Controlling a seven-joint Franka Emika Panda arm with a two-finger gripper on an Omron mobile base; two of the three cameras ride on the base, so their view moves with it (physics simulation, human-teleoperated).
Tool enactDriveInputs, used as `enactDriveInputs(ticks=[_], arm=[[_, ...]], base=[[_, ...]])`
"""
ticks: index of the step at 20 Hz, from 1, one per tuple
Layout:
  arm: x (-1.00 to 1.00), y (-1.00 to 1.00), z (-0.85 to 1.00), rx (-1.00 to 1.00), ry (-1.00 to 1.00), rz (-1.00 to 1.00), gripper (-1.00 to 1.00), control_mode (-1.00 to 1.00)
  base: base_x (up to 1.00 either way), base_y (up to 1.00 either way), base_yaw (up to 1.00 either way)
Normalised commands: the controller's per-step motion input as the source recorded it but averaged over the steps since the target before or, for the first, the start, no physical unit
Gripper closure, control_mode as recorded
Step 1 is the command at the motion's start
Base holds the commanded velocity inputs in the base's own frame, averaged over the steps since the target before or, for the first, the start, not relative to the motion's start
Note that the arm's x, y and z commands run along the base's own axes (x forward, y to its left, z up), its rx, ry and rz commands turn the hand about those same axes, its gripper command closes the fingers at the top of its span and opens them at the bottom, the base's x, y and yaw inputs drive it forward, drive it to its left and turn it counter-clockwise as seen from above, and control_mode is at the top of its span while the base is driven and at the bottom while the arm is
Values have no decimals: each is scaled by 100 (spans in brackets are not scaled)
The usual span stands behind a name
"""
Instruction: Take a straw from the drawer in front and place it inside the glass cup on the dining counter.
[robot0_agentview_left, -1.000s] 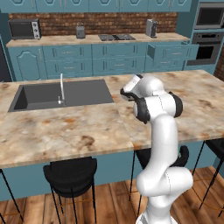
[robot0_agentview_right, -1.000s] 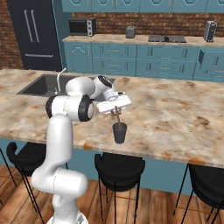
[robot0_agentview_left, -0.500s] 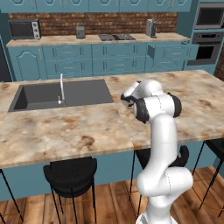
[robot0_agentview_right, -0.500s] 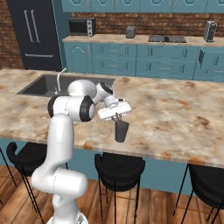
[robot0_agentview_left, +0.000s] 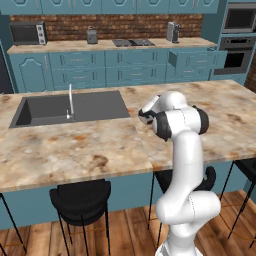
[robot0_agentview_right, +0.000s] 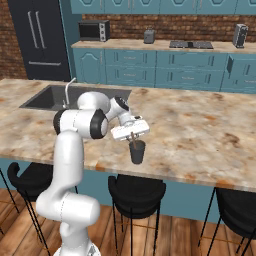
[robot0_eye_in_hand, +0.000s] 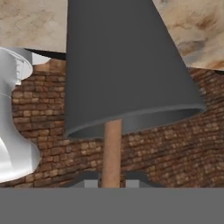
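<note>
Lowering straw (robot0_eye_in_hand: 111, 153) into cup (robot0_agentview_right: 137, 151) near table's (robot0_agentview_right: 210, 130) front edge | hand (robot0_agentview_right: 132, 134) pinching straw, barely loosening | risk: slanted release could tip the cup or drop the straw outside

Opaque dark grey glass cup (robot0_agentview_right: 137, 151), matt tan straw (robot0_eye_in_hand: 111, 153), polished marbled stone dining counter (robot0_agentview_right: 210, 130)

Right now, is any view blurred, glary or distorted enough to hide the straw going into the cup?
Hand view: sharp but very close, so the glass cup looms wide and the straw shows just a short stub. Right base view: even light, no glare, but the straw is just a thin tan stick above the cup. Left base view: the arm blocks the cup.
</note>
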Motion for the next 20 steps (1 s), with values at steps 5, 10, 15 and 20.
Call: enactDriveInputs(ticks=[5, 10, 15, 20], arm=[[0, 0, 0, 0, -1, 0, -100, -100], [-8, 0, 29, 0, -5, 0, -100, -100], [-50, 22, 77, 0, -16, 0, -100, -100], [-73, 94, 58, -10, -15, 6, -100, -100]], base=[[0, 0, 0], [0, 0, 0], [0, 0, 0], [0, 0, 0]])
